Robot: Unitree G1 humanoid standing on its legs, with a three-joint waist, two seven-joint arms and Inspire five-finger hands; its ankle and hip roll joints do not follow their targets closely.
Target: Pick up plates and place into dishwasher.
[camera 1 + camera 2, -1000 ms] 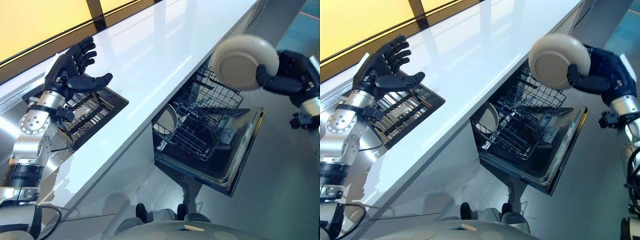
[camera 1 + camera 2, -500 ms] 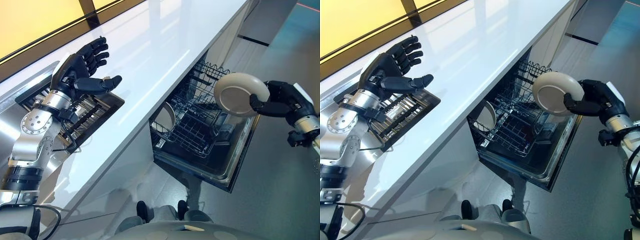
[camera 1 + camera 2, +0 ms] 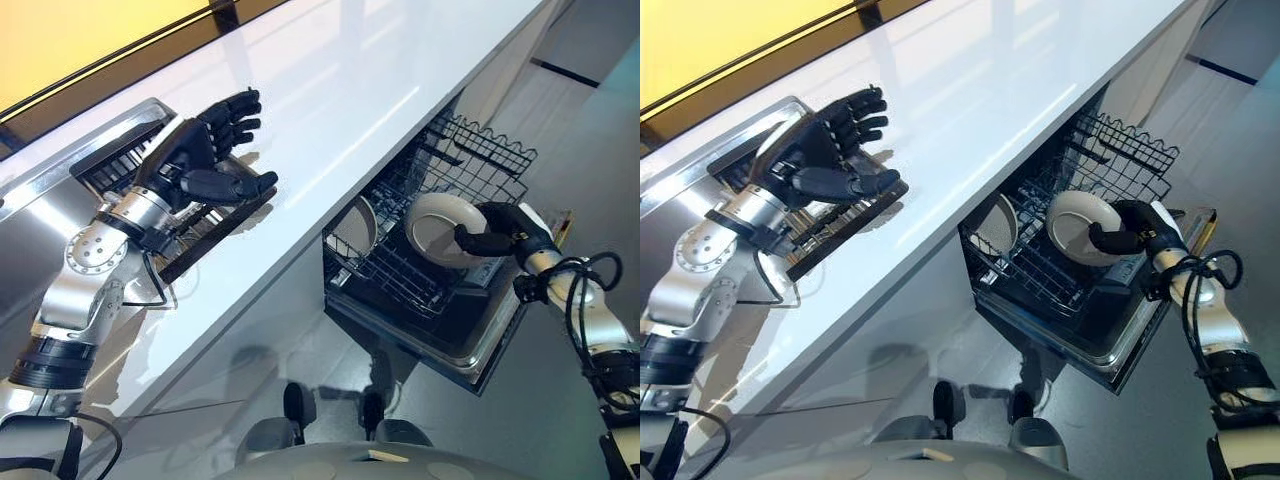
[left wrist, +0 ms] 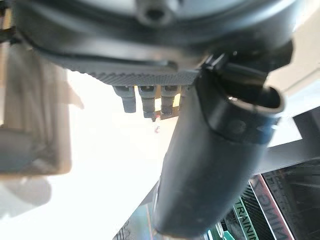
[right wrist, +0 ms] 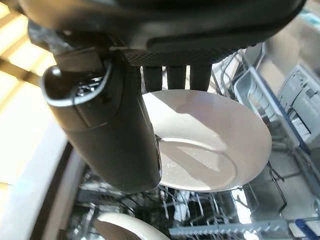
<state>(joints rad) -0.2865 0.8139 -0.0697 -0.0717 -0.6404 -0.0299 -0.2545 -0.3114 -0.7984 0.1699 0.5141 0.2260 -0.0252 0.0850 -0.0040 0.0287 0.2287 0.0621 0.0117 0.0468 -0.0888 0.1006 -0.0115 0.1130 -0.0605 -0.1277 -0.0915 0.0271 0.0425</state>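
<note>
The white worktop (image 3: 330,90) runs the length of the scene, and below its front edge the dishwasher (image 3: 470,340) stands with its door dropped flat and its lower rack (image 3: 430,270) pulled out over the door — laid open so plates can be set in from above. Let into the worktop near its far edge is a sink (image 3: 60,175) with a dark slatted rack (image 3: 200,215) in it, presumably where the plates come from. The left hand (image 3: 205,160) hangs over that rack with its fingers (image 3: 235,108) released and spread and the thumb held out, grasping nothing; I judge it is parked there, ready for a further plate. The right hand (image 3: 505,232) reaches down into the dishwasher, its thumb across the face and its fingers behind the rim of a pale plate (image 3: 440,228), pinching it at one edge so the rest of the disc is free to slide between the wires. The plate is held tilted, its face turned largely upward, low over the lower rack — not yet the attitude it needs to stand in the tines. Another plate (image 3: 358,222) already stands upright in the rack on the side under the worktop, a little apart from the held one, so the incoming plate looks meant for a slot beside it. The step in hand seems to be seating the plate; the grip should not loosen until the wires carry its rim.
</note>
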